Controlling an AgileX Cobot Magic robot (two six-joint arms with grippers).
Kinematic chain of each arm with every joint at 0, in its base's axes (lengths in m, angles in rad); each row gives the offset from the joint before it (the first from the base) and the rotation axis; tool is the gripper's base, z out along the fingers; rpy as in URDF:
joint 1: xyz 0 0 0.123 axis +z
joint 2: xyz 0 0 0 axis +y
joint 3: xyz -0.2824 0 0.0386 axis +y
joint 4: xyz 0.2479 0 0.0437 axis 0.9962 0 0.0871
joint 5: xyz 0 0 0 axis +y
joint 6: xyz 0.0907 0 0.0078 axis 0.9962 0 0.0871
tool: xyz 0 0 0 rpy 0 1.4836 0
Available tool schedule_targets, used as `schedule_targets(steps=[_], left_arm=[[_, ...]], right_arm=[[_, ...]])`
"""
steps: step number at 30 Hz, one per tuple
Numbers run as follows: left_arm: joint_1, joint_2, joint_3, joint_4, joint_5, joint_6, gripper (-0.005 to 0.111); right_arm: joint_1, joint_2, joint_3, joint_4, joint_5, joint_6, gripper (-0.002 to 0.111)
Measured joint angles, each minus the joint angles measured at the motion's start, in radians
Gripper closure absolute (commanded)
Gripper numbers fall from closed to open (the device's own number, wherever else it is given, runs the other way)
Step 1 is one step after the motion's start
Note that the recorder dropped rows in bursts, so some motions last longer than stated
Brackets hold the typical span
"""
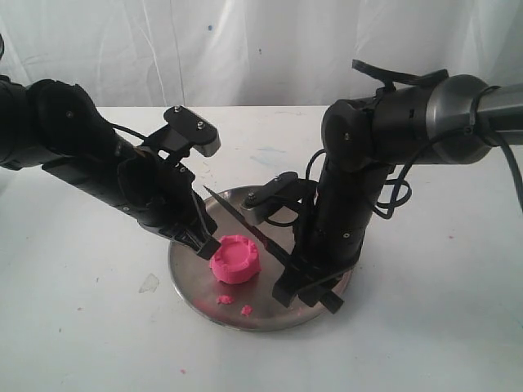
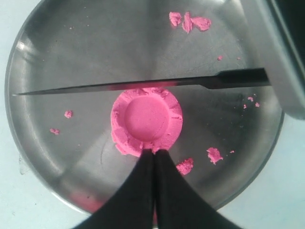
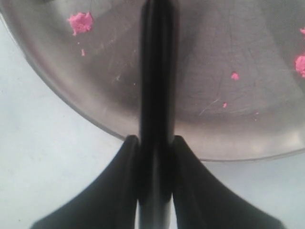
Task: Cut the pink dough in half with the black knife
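The pink dough [image 2: 147,119] sits whole, one round puck with a dished top, on the steel plate [image 2: 71,47], below the tips of my left gripper [image 2: 153,153]. Its fingers are pressed together with nothing between them, tips held above the level of the puck. The black knife [image 2: 143,86] crosses the puck's far rim, on the side away from those fingertips; contact with the dough I cannot confirm. My right gripper [image 3: 155,140] is clamped on the knife handle, one finger either side, at the plate's edge. Loose pink crumbs [image 2: 188,21] lie beyond the blade and beside the left fingers.
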Motion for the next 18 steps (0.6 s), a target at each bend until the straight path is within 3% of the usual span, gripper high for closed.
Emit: schedule_targets(steps=[5, 9, 15, 18], left_arm=[[0.0, 0.0, 0.0, 0.0, 0.002, 0.0, 0.107], [0.0, 0.0, 0.0, 0.0, 0.002, 0.0, 0.107], [0.0, 0.0, 0.0, 0.0, 0.004, 0.0, 0.107], [0.0, 0.0, 0.0, 0.0, 0.004, 0.0, 0.107]], right_arm=[[0.0, 0.0, 0.0, 0.0, -0.003, 0.0, 0.081], [0.0, 0.0, 0.0, 0.0, -0.005, 0.0, 0.08], [0.0, 0.0, 0.0, 0.002, 0.001, 0.0, 0.094], [0.0, 0.0, 0.0, 0.002, 0.006, 0.0, 0.094]])
